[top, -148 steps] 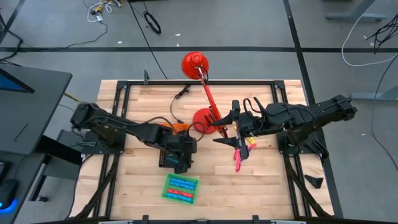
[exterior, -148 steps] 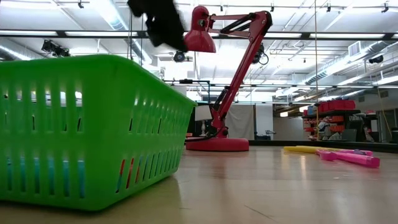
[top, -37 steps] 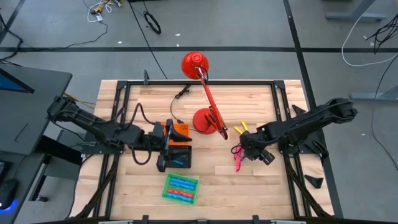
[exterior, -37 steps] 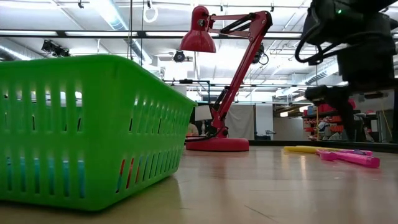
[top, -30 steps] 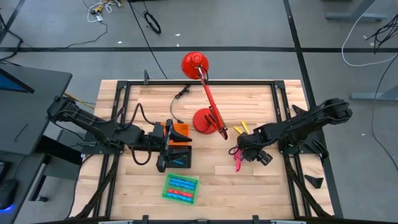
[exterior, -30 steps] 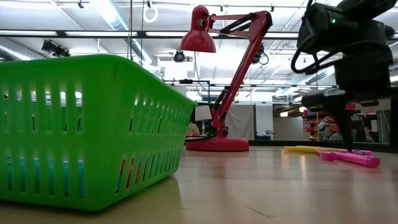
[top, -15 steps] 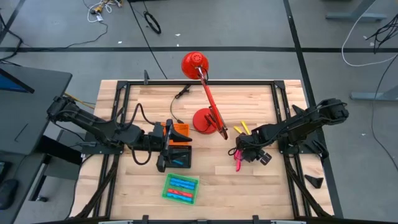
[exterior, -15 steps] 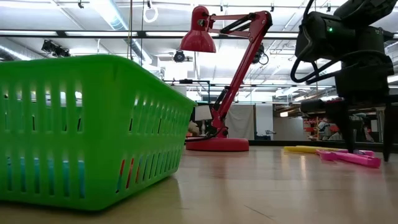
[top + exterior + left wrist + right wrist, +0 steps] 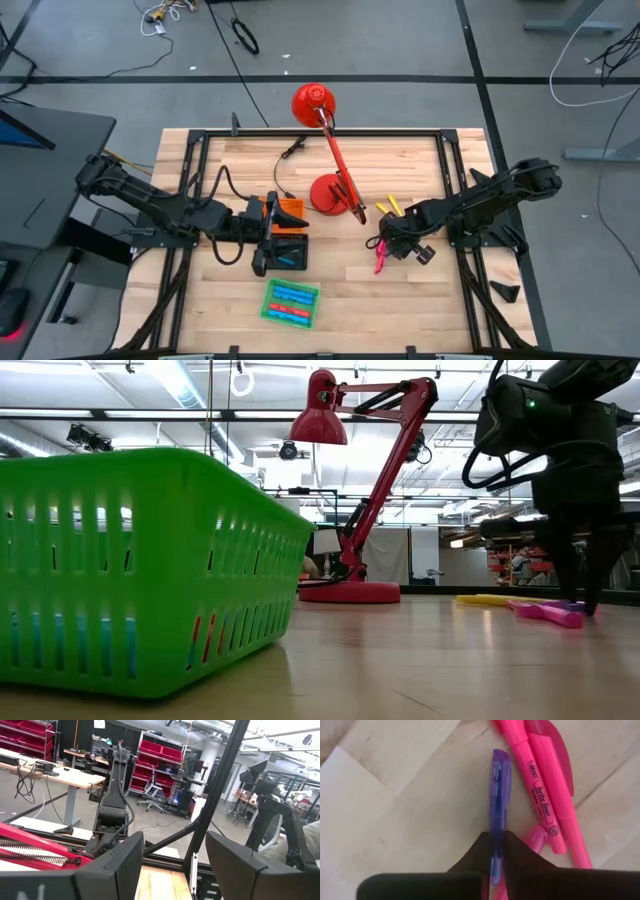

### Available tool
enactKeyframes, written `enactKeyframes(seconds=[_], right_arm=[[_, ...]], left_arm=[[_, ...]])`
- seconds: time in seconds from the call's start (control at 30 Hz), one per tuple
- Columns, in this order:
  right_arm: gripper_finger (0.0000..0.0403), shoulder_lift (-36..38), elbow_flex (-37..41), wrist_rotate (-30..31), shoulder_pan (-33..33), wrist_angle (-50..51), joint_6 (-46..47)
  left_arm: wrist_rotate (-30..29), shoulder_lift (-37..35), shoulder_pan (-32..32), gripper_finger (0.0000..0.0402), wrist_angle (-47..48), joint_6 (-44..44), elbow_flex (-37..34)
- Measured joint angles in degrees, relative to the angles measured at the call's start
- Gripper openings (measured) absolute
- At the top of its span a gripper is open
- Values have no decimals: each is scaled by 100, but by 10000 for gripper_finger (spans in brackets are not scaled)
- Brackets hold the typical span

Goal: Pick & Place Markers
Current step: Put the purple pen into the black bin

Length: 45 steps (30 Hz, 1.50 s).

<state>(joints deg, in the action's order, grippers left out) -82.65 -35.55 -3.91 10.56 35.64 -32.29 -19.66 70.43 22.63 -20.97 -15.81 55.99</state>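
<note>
Only the right wrist view shows the right gripper (image 9: 497, 851) clenched on a purple marker (image 9: 498, 795) beside pink markers (image 9: 542, 795).

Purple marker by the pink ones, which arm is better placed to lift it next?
Right. The right gripper is down on the table with its fingers closed on the purple marker. The left gripper sits by the black tray, far off.

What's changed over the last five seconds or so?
The right gripper dropped to the table and closed on the purple marker beside the pink markers. The left gripper pulled back from the green basket. Lamp and basket unchanged.
</note>
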Motion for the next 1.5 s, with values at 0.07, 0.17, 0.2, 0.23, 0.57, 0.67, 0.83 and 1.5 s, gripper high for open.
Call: enactKeyframes(seconds=[0.07,0.17,0.2,0.23,0.57,0.67,0.83,1.5], right_arm=[[16,116,7,4,14,17,232],[16,389,21,43,62,268,593],[16,493,-20,31,79,428,697],[16,590,-93,25,103,572,774],[15,1110,-1666,-87,200,3000,1243],[15,1112,-2246,-142,200,3628,1413],[15,1114,-3168,-307,196,4471,1840],[15,1049,-5251,12,189,4615,3439]], left_arm=[[0,0,-4,220,4,4,0],[11,0,-35,220,15,0,0],[29,0,-37,220,25,3,0],[38,0,-51,220,33,4,0],[190,0,-109,220,24,0,0],[193,0,-119,220,24,-4,0],[192,0,-122,220,19,-4,0],[192,0,-131,220,-4,-7,0]])
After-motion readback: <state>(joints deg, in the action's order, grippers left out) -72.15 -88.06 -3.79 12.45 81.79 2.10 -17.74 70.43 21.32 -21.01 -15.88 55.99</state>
